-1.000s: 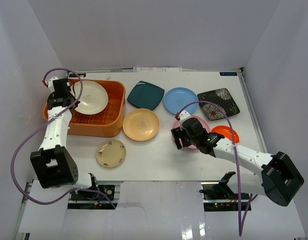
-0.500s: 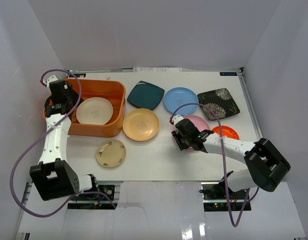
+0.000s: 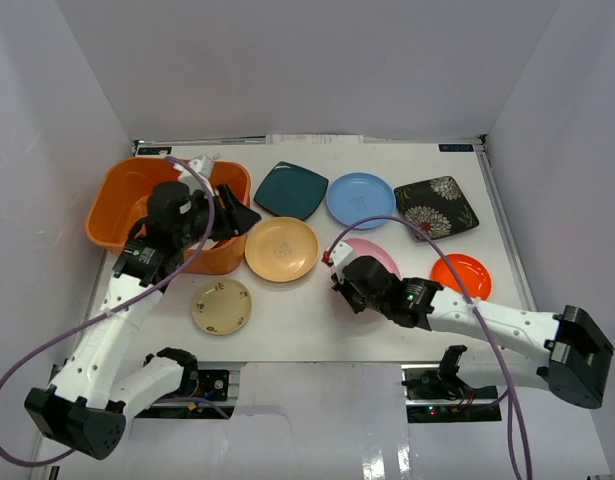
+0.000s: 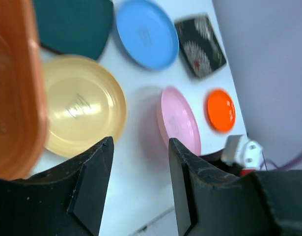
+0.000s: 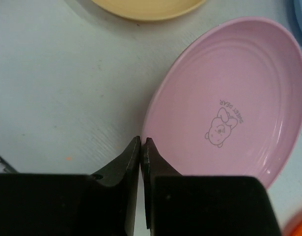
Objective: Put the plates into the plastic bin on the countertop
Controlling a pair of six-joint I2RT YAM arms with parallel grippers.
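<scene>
My right gripper (image 5: 141,142) is shut on the near rim of the pink plate (image 5: 229,98), which is tilted with that edge raised off the countertop (image 3: 307,320); from above this gripper (image 3: 349,268) sits just right of centre. My left gripper (image 3: 249,220) hovers open and empty over the right wall of the orange plastic bin (image 3: 117,195), its tips (image 4: 141,142) framing bare countertop. The tan plate (image 3: 281,249) lies just right of the bin. Behind are the dark teal square plate (image 3: 291,190), light blue plate (image 3: 360,200) and black floral plate (image 3: 436,207).
A small orange plate (image 3: 460,275) lies right of the pink one. A speckled beige plate (image 3: 221,306) sits near the front edge, below the bin. White walls close in on three sides, and my left arm covers much of the bin's inside.
My left gripper let go of the cream plate in the bin, opened and swung right over the bin's wall. My right gripper closed on the pink plate's rim and tilted it up.
</scene>
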